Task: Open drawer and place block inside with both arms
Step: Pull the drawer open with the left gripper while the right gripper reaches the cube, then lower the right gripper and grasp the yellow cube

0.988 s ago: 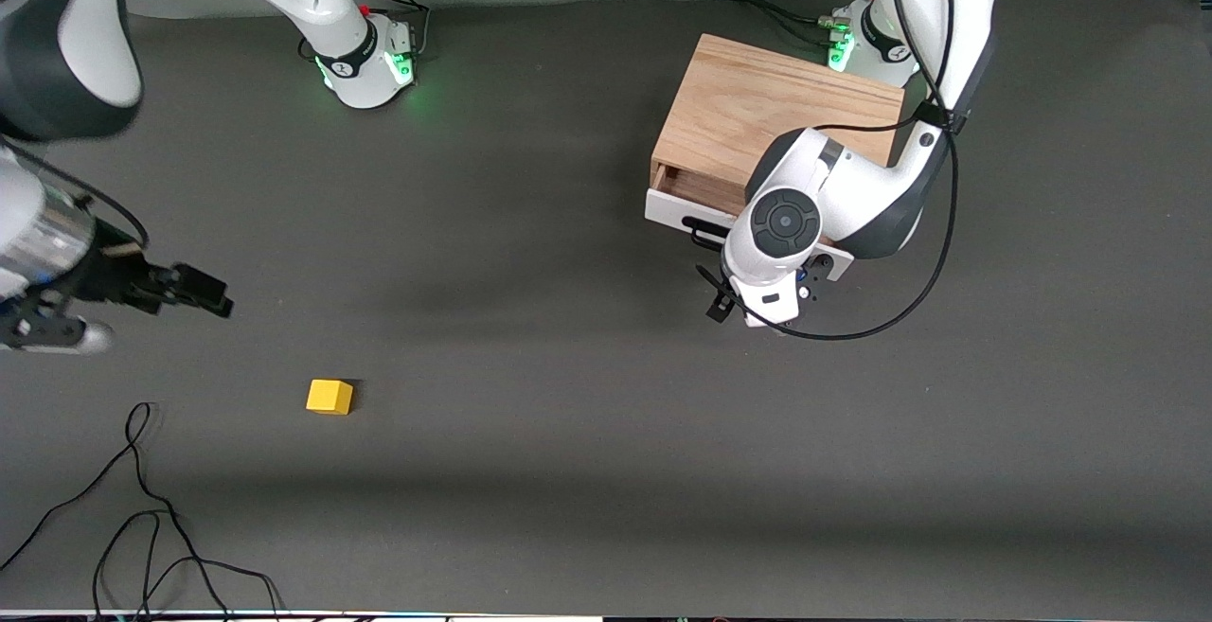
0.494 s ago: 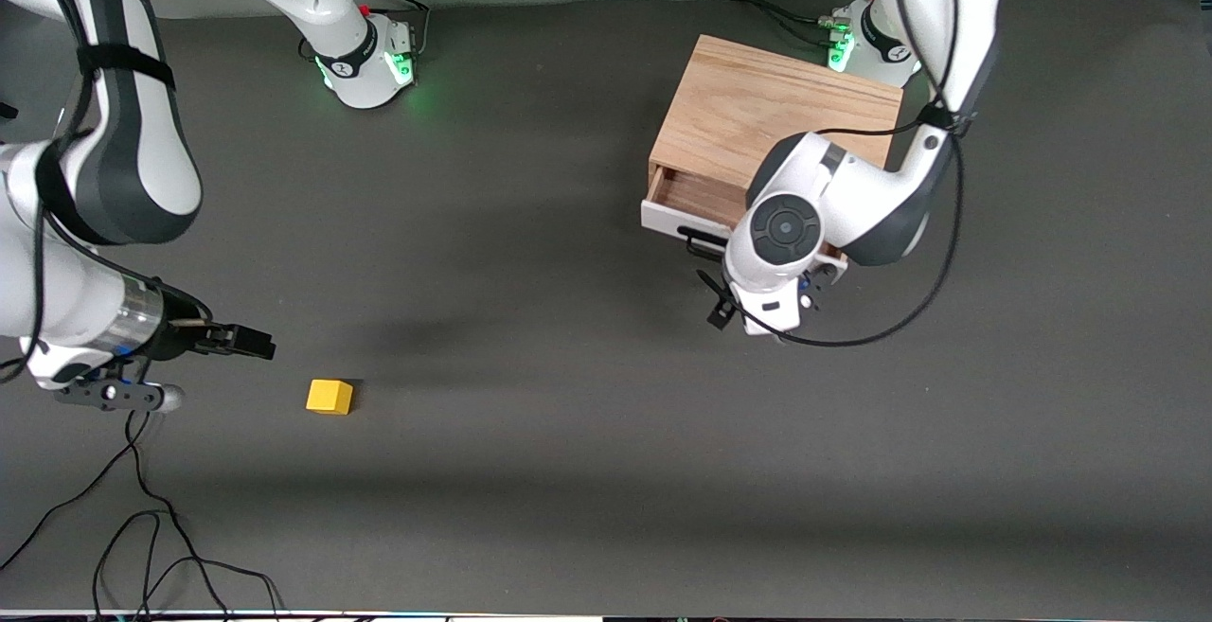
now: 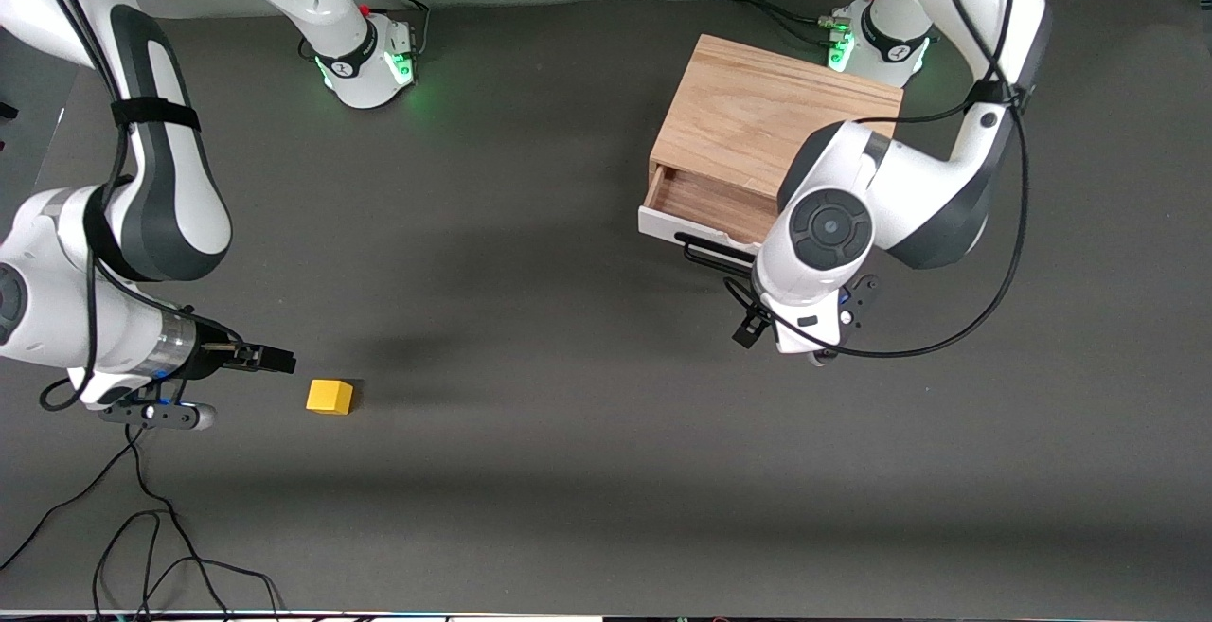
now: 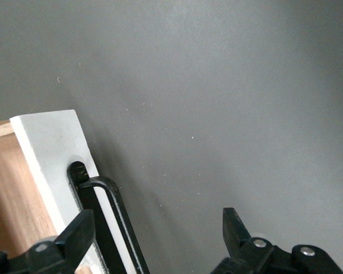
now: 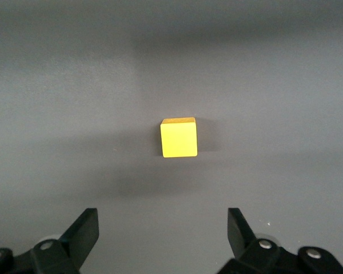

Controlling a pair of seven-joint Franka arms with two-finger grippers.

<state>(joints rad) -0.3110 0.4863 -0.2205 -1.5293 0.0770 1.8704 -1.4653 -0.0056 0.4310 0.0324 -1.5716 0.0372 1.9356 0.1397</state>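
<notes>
- since a second ago: drawer (image 3: pixel 705 208) pulled further out of cabinet (image 3: pixel 767 120); right gripper (image 3: pixel 270 357) now lower, still well above block (image 3: pixel 329 397), fingers apart.
- left gripper (image 4: pixel 157 240) spread, off handle (image 4: pixel 111 220).
- drawer partly hidden under left arm; no writing legible.

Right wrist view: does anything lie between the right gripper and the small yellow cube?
Nothing: only bare dark grey tabletop separates the open right gripper from the small yellow cube.

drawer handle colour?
Black: a thin black bar handle on the white drawer front. Left wrist view shows it best.
</notes>
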